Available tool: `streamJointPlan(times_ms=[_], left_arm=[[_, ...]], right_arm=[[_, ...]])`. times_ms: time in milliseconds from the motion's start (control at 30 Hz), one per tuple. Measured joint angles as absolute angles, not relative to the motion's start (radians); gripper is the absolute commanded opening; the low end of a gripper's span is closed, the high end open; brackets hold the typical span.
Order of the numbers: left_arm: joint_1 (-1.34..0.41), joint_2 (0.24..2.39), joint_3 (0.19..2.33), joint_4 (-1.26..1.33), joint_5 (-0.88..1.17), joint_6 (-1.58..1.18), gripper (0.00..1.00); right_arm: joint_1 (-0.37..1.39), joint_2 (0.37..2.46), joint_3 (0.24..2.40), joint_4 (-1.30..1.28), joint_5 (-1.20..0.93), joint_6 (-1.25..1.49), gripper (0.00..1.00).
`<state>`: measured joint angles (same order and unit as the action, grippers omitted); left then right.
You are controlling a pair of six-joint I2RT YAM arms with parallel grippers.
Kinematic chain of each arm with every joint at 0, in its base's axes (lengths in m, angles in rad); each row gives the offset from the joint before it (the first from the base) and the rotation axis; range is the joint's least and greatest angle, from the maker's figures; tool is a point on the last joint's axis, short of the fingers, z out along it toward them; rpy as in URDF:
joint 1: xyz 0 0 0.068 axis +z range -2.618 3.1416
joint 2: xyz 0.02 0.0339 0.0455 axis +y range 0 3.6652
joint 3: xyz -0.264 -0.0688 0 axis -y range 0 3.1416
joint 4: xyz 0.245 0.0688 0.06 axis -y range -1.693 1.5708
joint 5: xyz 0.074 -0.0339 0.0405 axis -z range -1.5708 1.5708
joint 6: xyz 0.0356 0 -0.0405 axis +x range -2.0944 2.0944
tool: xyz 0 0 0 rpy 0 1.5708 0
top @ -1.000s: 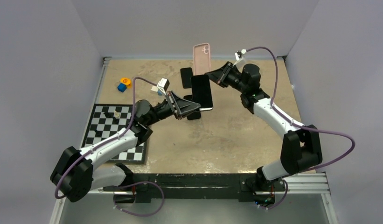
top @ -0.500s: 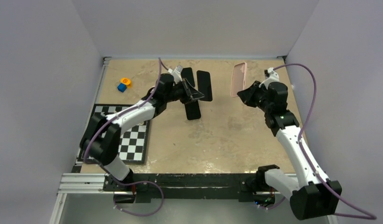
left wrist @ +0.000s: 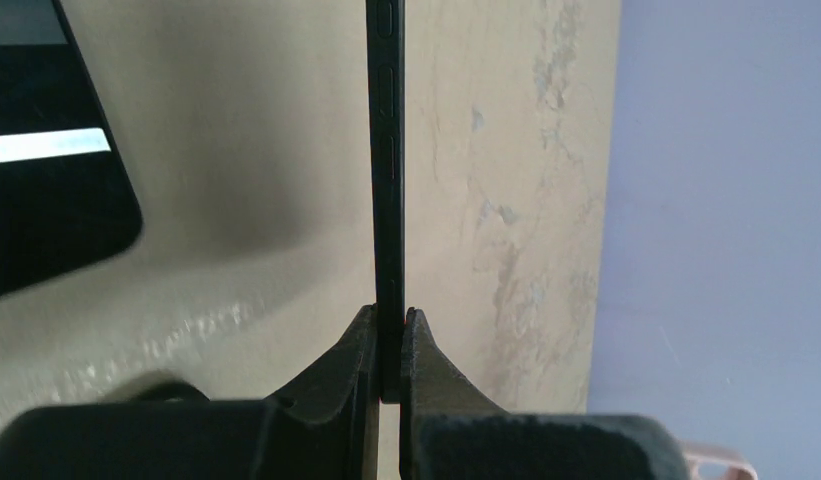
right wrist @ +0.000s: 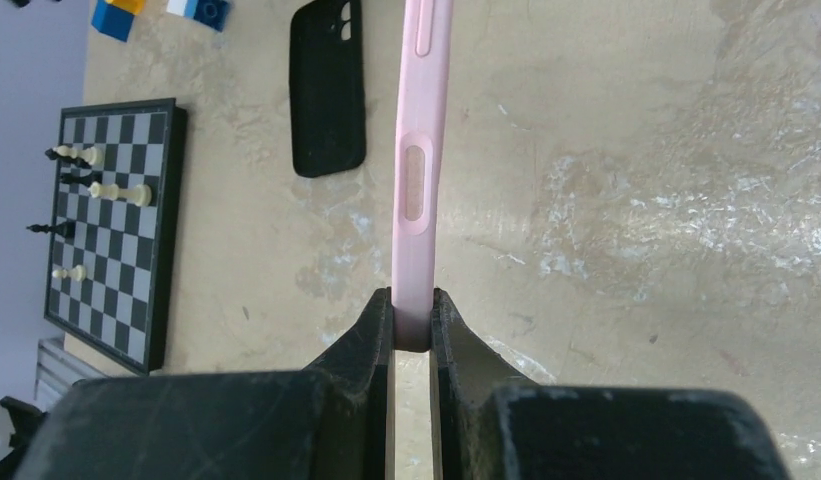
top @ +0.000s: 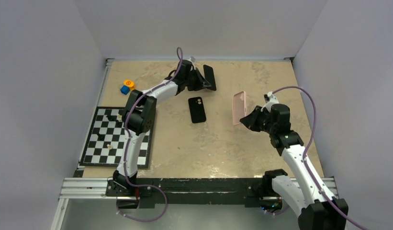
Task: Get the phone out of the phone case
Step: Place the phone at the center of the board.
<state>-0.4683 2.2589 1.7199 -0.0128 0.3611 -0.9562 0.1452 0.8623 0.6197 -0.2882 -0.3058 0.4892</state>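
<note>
Pinching the phone (left wrist: 388,150) edge-on are left fingers (left wrist: 352,372); right fingers (right wrist: 372,345) clamp the seemingly empty pink case (right wrist: 423,150).

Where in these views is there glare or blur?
Left wrist view: a white glare stripe on the glossy black object at upper left; the left gripper is dark and soft at the bottom. Right wrist view: the pink silicone phone case is sharp. Top view: even light, soft shadows.

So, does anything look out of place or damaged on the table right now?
Nothing looks damaged or spilled. The left end effector pinches the black phone edge-on near the far edge of the table; the right end effector pinches the pink case. A black case lies flat on the table.
</note>
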Motion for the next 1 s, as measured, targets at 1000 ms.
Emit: streamJointPlan(times_ms=[1000], left_arm=[[-0.402,2.599,2.161,-0.229,0.446,-1.032,0.28]], right_arm=[[0.145,0.733,0.562,-0.271,-0.369,0.532,0.00]])
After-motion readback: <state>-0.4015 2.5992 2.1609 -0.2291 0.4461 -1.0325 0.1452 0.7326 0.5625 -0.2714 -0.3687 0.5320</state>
